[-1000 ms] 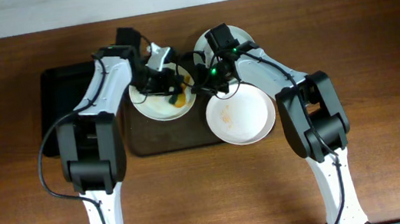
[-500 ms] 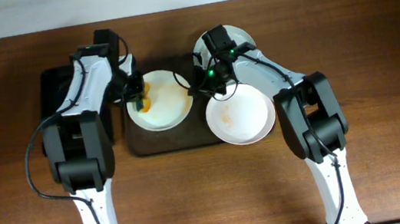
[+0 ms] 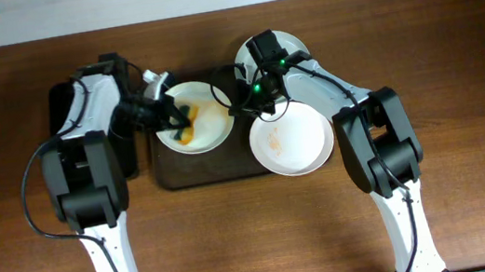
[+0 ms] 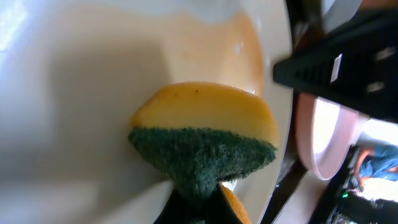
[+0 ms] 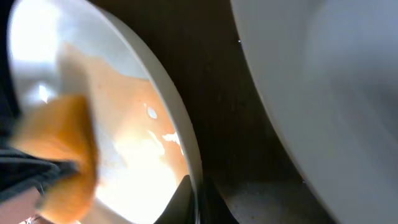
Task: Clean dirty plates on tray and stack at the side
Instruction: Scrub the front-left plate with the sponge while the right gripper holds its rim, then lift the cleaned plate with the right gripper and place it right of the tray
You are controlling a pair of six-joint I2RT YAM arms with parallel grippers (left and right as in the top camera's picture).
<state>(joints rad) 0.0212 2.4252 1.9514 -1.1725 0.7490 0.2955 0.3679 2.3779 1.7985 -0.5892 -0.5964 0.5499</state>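
The dark brown tray (image 3: 192, 169) holds a white plate (image 3: 212, 138) with orange-brown smears at its left. My left gripper (image 3: 180, 119) is shut on a yellow and green sponge (image 4: 205, 140) pressed on this plate (image 4: 81, 81). My right gripper (image 3: 237, 107) is shut on the plate's right rim (image 5: 186, 146). A second smeared white plate (image 3: 292, 141) lies at the tray's right. A third white plate (image 3: 291, 50) lies behind it, mostly hidden by my right arm.
A smaller black tray (image 3: 60, 122) lies left of the brown tray, partly under my left arm. The wooden table (image 3: 256, 237) stretches in front. A pale wall edge runs along the back.
My left arm has swung left and then back, dragging the sponge across the left plate from its right part to its left-centre. The right gripper has kept hold of the rim.
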